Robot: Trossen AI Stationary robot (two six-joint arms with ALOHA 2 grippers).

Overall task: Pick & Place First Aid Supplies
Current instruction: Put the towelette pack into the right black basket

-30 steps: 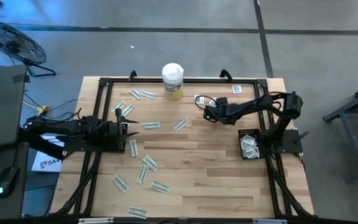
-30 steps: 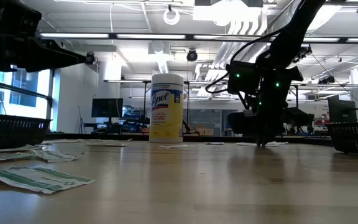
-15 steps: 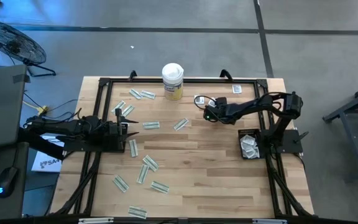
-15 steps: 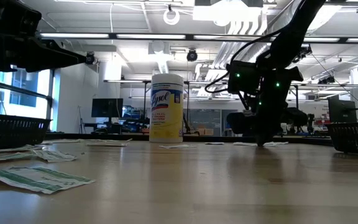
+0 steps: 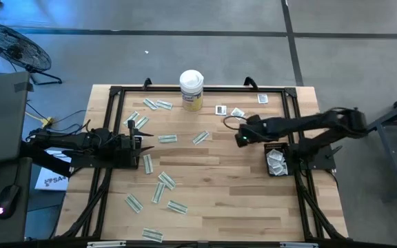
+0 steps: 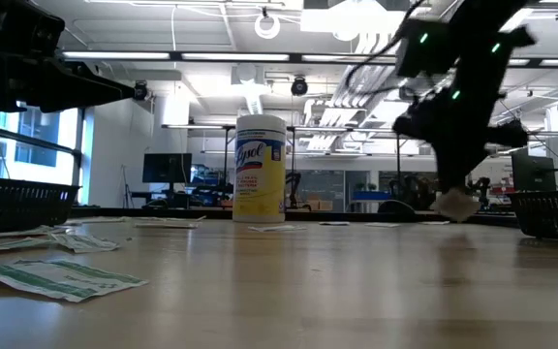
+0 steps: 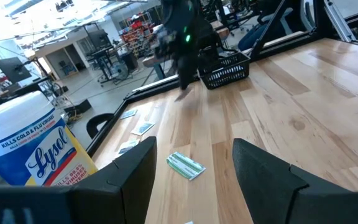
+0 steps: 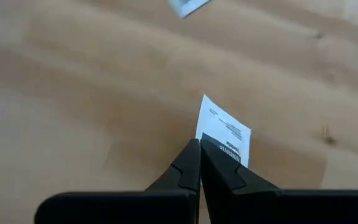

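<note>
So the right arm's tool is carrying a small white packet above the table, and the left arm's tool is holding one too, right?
Not quite. The right tool does carry a white packet, but the left wrist view shows the left tool open and empty.

One camera hangs high and looks straight down on the whole table [image 5: 212, 172]. One sits low at the table top and looks across into the room. Both see the Lysol canister [image 5: 191, 89]. Each wrist camera looks close past its own fingers.
</note>
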